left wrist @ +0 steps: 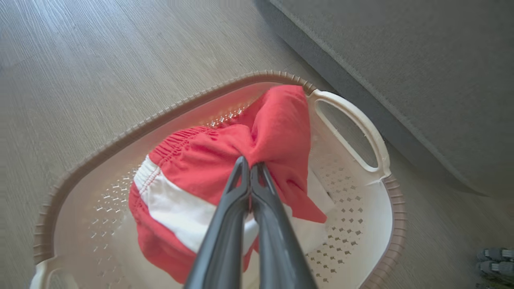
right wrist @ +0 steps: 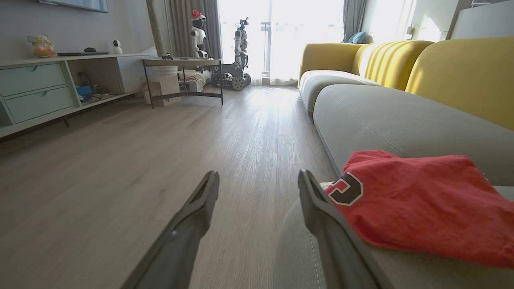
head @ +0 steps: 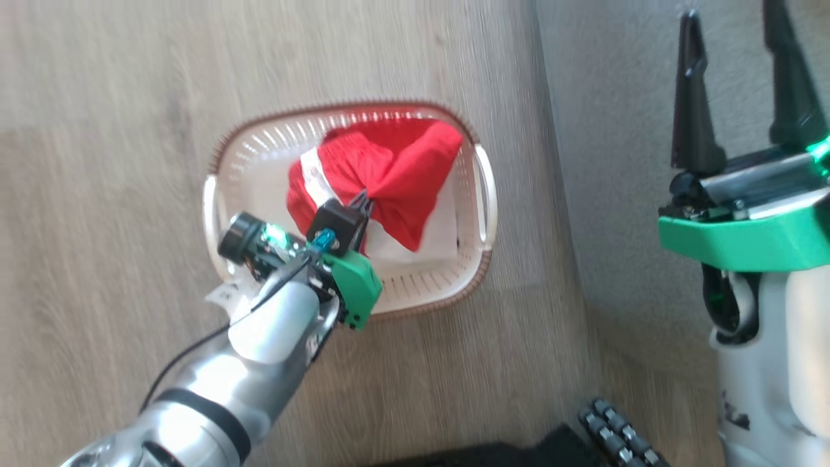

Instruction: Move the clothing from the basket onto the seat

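Note:
A red garment with a white band and a gathered waistband [head: 382, 175] [left wrist: 209, 176] lies bunched in the cream basket [head: 259, 155] [left wrist: 361, 224] on the wood floor. My left gripper [head: 364, 200] [left wrist: 251, 164] is shut on a pinch of that red cloth near its middle. The grey sofa [head: 622, 130] [left wrist: 421, 60] [right wrist: 385, 116] stands just right of the basket. A red jersey with a black, white-edged number [right wrist: 417, 200] lies on the sofa's seat. My right gripper [head: 736, 26] [right wrist: 259, 180] hangs open over the sofa's edge, its right finger beside that jersey.
Yellow back cushions [right wrist: 461, 68] line the sofa. A low green cabinet [right wrist: 36, 92], a metal side table [right wrist: 182, 76] and two parked robots [right wrist: 237, 52] stand far down the room. My wheeled base [head: 616, 434] [left wrist: 496, 261] shows near the sofa's foot.

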Available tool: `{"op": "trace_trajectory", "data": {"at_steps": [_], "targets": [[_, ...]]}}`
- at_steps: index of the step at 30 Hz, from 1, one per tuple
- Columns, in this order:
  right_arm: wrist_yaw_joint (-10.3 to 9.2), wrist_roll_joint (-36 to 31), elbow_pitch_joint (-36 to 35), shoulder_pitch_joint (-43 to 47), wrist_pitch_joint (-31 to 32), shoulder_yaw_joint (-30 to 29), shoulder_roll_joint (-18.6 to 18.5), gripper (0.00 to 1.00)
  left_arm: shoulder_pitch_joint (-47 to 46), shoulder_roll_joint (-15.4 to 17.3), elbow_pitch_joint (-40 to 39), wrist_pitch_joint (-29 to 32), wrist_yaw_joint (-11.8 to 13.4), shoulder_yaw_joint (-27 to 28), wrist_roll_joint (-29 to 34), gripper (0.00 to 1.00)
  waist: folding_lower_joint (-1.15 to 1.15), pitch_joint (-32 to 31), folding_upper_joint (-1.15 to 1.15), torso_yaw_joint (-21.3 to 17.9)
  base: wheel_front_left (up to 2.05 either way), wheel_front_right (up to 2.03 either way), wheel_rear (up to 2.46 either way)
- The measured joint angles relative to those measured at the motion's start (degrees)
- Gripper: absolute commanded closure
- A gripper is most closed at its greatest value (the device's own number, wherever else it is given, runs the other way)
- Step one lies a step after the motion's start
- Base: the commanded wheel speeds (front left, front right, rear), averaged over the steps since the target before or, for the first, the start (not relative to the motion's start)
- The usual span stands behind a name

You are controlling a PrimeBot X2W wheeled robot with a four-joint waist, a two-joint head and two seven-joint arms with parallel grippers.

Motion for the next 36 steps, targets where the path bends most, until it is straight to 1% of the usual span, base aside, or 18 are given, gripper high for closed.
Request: {"op": "trace_trajectory", "data": {"at_steps": [8,10,15,16,23,26,31,36], "targets": [[0.0,-1.02,6.44,5.83,0.18,-1.79,0.0,0.0,4.79,-0.02,-4.16,-1.89,0.14,2.07,-4.13,1.0,0.0,-10.57,0.0,2.17,0.0,0.0,0.0],[0.0,-1.01,7.68,7.53,0.51,-2.01,0.01,0.0,5.8,-0.02,-5.52,-1.89,0.55,3.07,-4.28,1.0,0.0,-13.1,0.0,2.7,0.0,0.0,0.0],[0.0,-0.99,10.68,12.13,1.2,-2.33,0.02,0.0,8.18,0.6,-10.51,-1.91,0.49,5.13,-4.15,1.0,0.0,-19.71,0.0,4.1,0.0,0.0,0.0],[0.0,-0.99,10.68,12.13,1.2,-2.33,0.02,0.0,8.18,0.6,-10.51,-1.91,0.49,5.13,-4.15,1.0,0.0,-19.71,0.0,4.1,0.0,0.0,0.0],[0.0,-0.29,13.85,17.96,1.89,-1.59,0.04,0.0,10.88,2.8,-14.74,-1.92,-0.47,5.69,-3.76,1.0,0.0,-29.08,0.0,6.01,0.0,0.0,0.0],[0.0,0.23,14.65,19.97,2.09,-0.73,0.04,0.0,11.6,3.37,-16.51,-1.86,-0.52,5.65,-3.77,1.0,0.0,-32.85,0.0,6.79,0.0,0.0,0.0],[0.0,1.1,15.35,22.87,2.59,1.29,0.09,0.0,12.24,4.17,-19.98,0.29,-0.73,5.8,-5.36,1.0,-0.01,-38.01,0.0,8.12,0.0,0.0,0.0],[0.0,1.21,16.07,23.41,2.61,2.52,0.1,0.0,12.32,5.72,-24.25,3.46,-0.67,6.39,-6.37,1.0,0.0,-40.81,0.0,9.56,0.0,0.0,0.0]]}}
